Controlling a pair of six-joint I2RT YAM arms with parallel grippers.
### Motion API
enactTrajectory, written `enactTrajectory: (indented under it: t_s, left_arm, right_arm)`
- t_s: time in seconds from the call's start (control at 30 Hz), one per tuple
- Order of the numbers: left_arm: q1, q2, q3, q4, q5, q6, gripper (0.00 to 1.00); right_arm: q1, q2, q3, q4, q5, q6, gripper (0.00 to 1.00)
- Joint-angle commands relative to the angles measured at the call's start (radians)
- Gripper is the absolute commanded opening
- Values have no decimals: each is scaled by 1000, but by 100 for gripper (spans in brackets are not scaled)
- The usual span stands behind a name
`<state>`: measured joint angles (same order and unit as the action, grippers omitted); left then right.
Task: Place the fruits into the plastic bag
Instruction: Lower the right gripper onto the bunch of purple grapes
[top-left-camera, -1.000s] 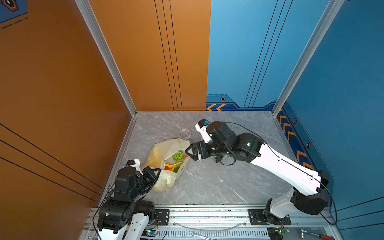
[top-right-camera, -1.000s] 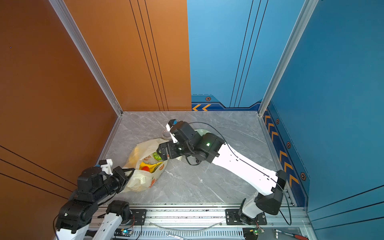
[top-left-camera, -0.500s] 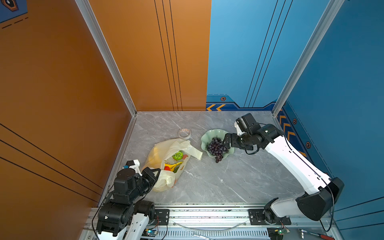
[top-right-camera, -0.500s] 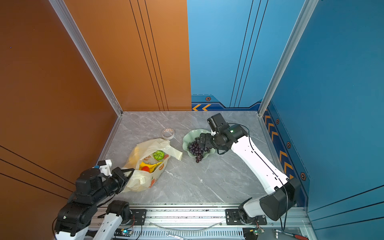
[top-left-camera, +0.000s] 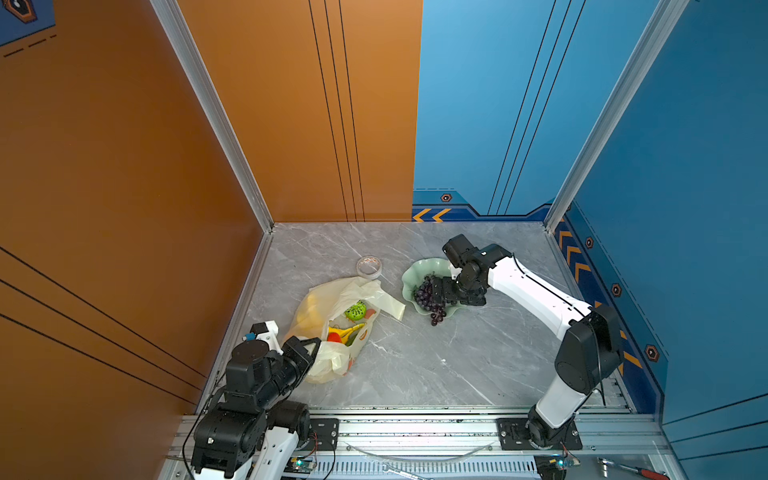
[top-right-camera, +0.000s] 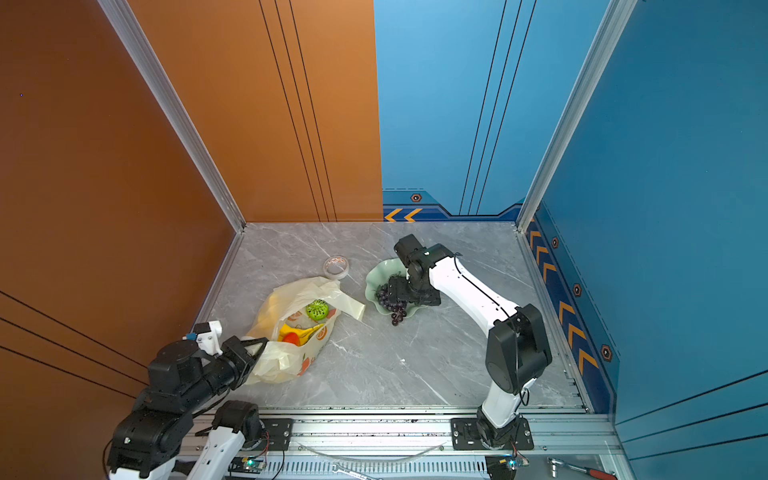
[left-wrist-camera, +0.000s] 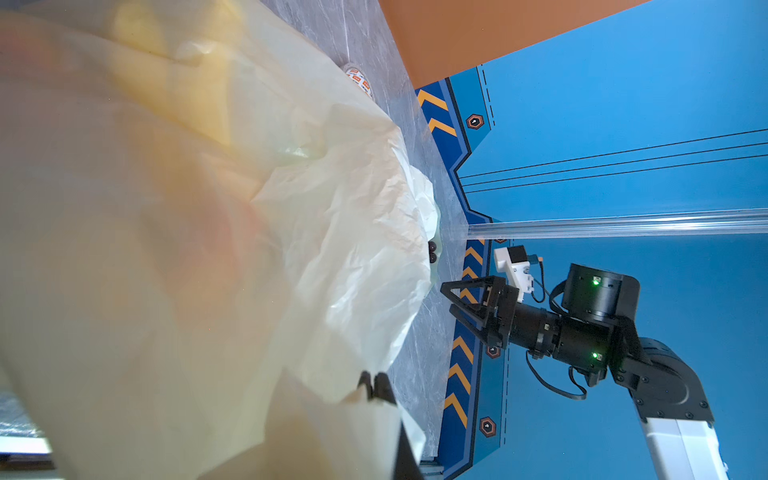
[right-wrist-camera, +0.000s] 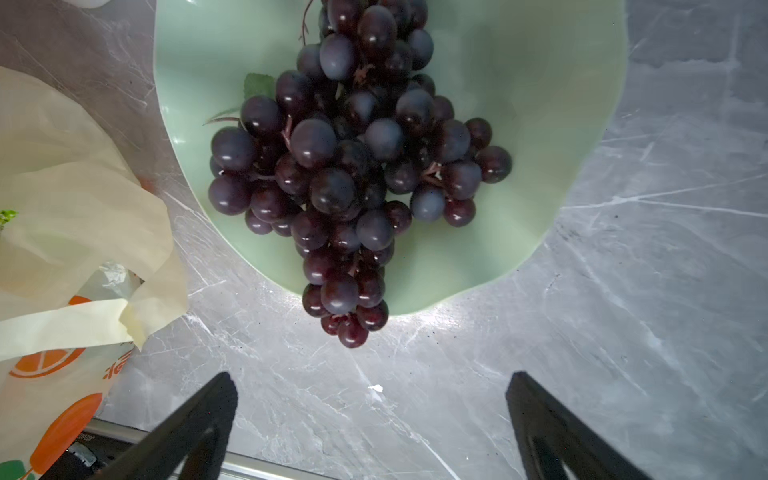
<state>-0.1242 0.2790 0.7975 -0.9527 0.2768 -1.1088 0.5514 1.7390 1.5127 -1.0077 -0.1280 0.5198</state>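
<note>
Top views, plastic bag: in both top views the plastic bag (top-left-camera: 328, 297) lies crumpled on the counter (top-left-camera: 415, 365), left of centre. A green patterned ball (top-left-camera: 355, 310) and a banana bunch (top-left-camera: 345, 331) show in its mouth.
Top views, left end effector: the left end effector (top-left-camera: 315, 344) is clamped on the bag's near edge.
Top views, grapes: the grapes (top-right-camera: 390, 301) lie in the pale green dish (top-right-camera: 374, 276), right of the bag, and the right end effector (top-right-camera: 401, 289) hangs over them.
Left wrist, left end effector: the fingertips (left-wrist-camera: 382, 388) are pressed together on a fold of bag film, and the bag fills most of the view.
Left wrist, right end effector: beyond the bag, jaws spread wide.
Right wrist, right end effector: both fingers (right-wrist-camera: 199, 419) stand far apart, holding nothing.
Right wrist, grapes: the bunch lies ahead of the fingertips without touching them. Its tip hangs past the dish rim onto the counter, and the bag sits beside the dish.
</note>
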Motion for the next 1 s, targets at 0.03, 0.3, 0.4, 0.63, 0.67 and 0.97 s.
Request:
enactTrajectory:
  t_s: [0.03,0.3,0.4,0.63,0.67,0.97]
  left_arm:
    - [9,-27,7,-37,-2,-8,0]
    - [8,-44,6,-42,-1,-16,0]
    - [8,-44,9,-41,-2,-16,0]
    - [8,-46,8,-42,0,-17,0]
    - [8,-45,7,-42,-1,-17,0]
    - [8,-40,8,-42,0,-16,0]
  right_arm:
    - [25,57,49,41,-45,-21,100]
    - [33,129,60,72,-41,-17,100]
    - [30,143,60,86,-36,-5,100]
    - [32,191,71,98,-40,15,94]
    - [32,194,69,100,-38,15,94]
    - [15,209,49,124,-16,23,91]
